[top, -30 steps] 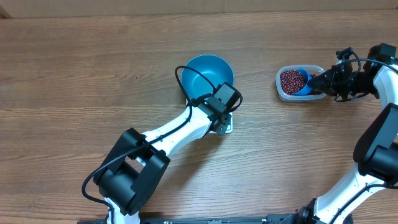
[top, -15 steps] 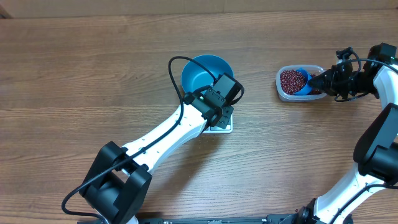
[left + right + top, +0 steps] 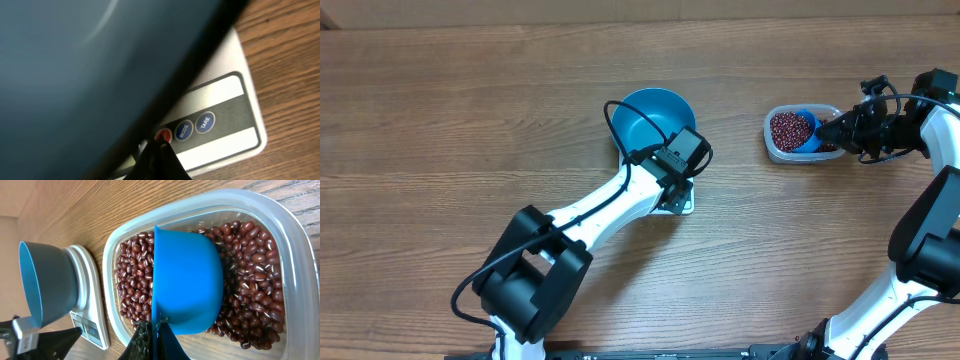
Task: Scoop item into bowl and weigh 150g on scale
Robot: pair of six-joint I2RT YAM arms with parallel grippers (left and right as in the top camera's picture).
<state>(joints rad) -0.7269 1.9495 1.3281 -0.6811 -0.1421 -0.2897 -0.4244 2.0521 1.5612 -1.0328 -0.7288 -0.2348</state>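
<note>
Overhead first: the round, deep, bright blue bowl (image 3: 655, 112) sat on the small white square digital scale (image 3: 682, 205), with the white left arm (image 3: 610, 205) stretched across the wooden worktop (image 3: 440, 110) to the scale's front edge. The bowl looked empty to me. Over on the right, the clear rounded plastic tub (image 3: 772, 143) held the heap of small dark red-brown beans (image 3: 788, 128).

Left wrist cam: the left end effector (image 3: 160, 150) was closed with nothing in it, its tip right at the round red button (image 3: 162, 135) next to MODE and TARE. The bowl's underside filled most of the shot.

Right wrist cam: the right end effector (image 3: 155, 336) was clamped on the handle of the small blue plastic scoop (image 3: 187, 280), which lay in the tub on top of the beans. I couldn't tell if it was loaded.

So my read is early days: bowl placed, scale being switched on or zeroed, and all the scooping and weighing left to do.
</note>
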